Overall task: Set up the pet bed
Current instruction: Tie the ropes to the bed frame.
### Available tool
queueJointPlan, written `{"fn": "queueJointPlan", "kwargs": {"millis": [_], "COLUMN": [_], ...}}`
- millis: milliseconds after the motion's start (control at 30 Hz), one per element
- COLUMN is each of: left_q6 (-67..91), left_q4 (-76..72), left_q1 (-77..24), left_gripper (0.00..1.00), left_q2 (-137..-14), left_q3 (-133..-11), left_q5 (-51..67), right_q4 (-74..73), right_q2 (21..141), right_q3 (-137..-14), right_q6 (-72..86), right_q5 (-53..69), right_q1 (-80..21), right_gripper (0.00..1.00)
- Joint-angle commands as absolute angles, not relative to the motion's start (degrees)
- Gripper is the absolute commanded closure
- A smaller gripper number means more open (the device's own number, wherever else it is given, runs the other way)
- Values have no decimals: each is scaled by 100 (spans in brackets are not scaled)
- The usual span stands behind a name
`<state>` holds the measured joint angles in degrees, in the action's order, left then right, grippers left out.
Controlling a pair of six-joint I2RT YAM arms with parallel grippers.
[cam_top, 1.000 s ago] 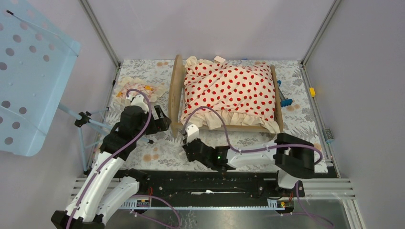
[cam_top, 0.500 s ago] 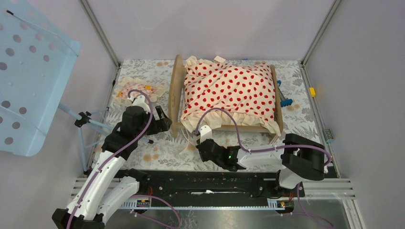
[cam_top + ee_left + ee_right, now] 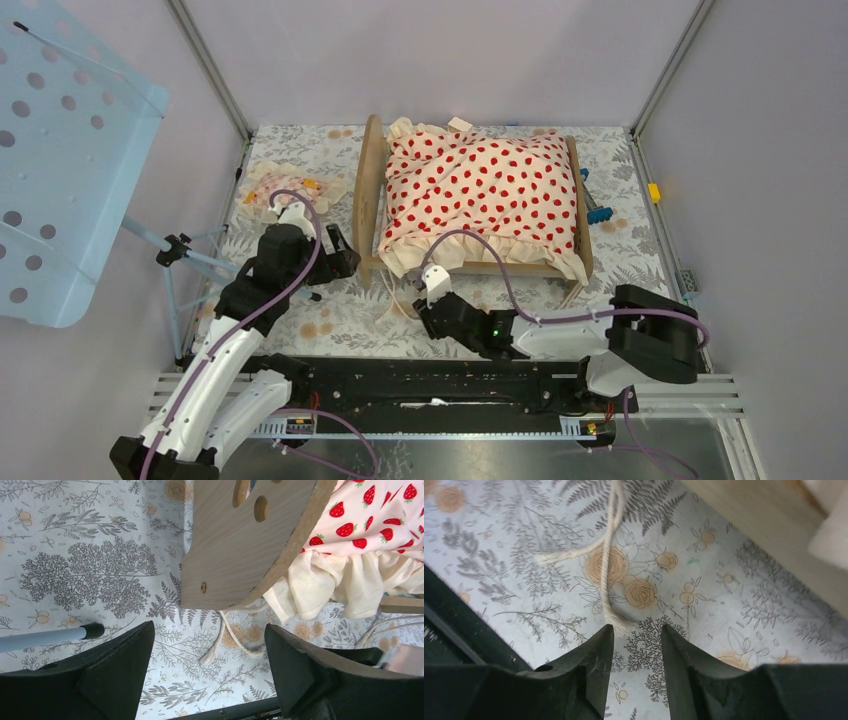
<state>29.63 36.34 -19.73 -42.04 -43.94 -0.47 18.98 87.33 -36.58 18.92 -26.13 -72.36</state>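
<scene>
I see the pet bed [image 3: 366, 190] at the back centre of my floral-print table [image 3: 640, 240], enclosed by pale lilac walls [image 3: 450, 50]. My left hand [image 3: 209, 627] gapes wide by its headboard [image 3: 235, 550]. My right hand [image 3: 636, 630] is slightly parted and grips nothing, above a loose cord [image 3: 606, 555].

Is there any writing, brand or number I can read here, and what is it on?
No text can be read in any view.
The white tag at the far edge of the blanket: too small to read.
On the pet bed: cutout holes only, no writing.
</scene>
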Motion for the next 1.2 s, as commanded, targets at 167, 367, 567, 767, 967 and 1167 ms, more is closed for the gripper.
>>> {"fn": "queueJointPlan", "kwargs": {"millis": [167,367,567,767,967,1167], "left_q6": [3370,3908,4341,5021,4907,4791], "left_q4": [3184,2910,3387,4096,4604,4772], "left_q1": [-1942,-1942,-1936,-1942,-1942,-1942], "left_gripper": [13,13,13,13,13,12], "left_q2": [-4185,-3867,-3377,-2454,-2044,-1962], "left_q3": [-4204,-3812,-4000,-4367,-4867,-5013], "left_q5": [221,451,-336,-1475,-2033,-2107], "right_q4": [2581,1580,-307,-2496,-4195,-4742], "right_q2": [7948,8312,9298,10747,11948,12439], "right_q3": [-3552,-4077,-5473,-7398,-9281,-9915], "right_q6": [-2034,-4003,-5444,-6465,-6943,-7048], "right_q5": [-229,1157,2119,2600,2623,2366], "right_q1": [-7207,-7134,-6993,-6735,-6607,-6583], "right_gripper": [35,36,36,37,40,41]}}
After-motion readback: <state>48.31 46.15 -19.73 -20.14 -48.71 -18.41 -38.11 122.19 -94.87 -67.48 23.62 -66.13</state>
